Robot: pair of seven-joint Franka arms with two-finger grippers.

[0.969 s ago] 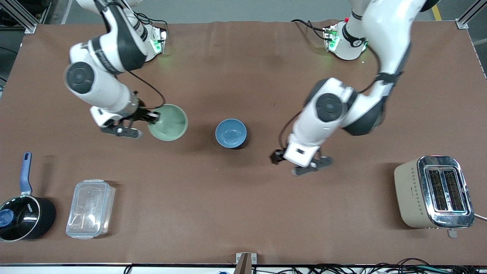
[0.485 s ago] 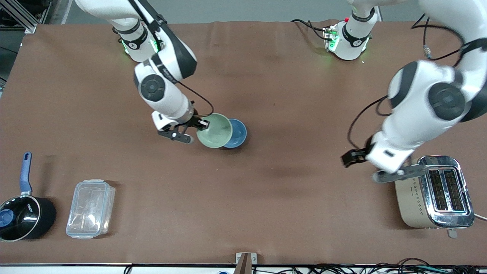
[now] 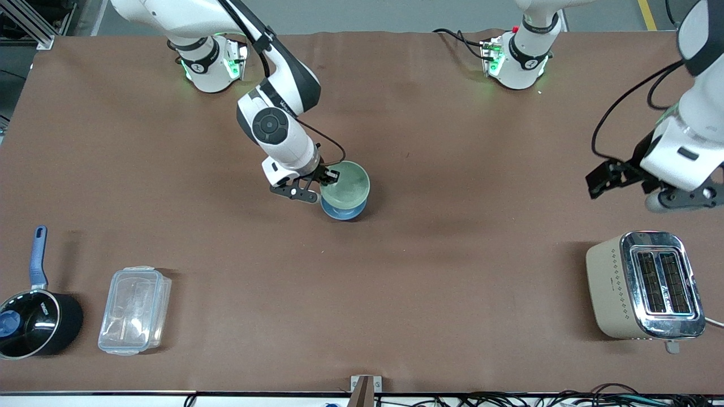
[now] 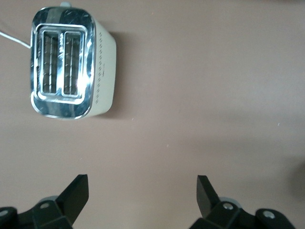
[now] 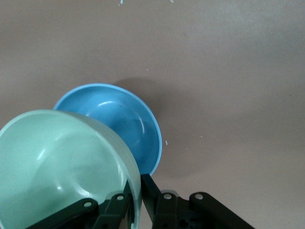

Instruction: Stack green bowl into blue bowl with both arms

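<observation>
My right gripper (image 3: 323, 182) is shut on the rim of the pale green bowl (image 3: 346, 184) and holds it in the air over the blue bowl (image 3: 342, 211), which sits on the table in the middle and is mostly covered by it. In the right wrist view the green bowl (image 5: 57, 162) overlaps the blue bowl (image 5: 119, 126), with the gripper (image 5: 140, 188) pinching the rim. My left gripper (image 3: 628, 183) is open and empty, up in the air over the table near the toaster; its open fingers (image 4: 76, 191) show in the left wrist view.
A beige and chrome toaster (image 3: 645, 285) stands toward the left arm's end, also in the left wrist view (image 4: 71, 69). A clear plastic container (image 3: 134, 310) and a black saucepan with a blue handle (image 3: 31, 316) sit toward the right arm's end, near the front camera.
My right gripper carried the green bowl from beside the blue bowl to over it. My left arm swung away toward its own end of the table and rose past the toaster.
</observation>
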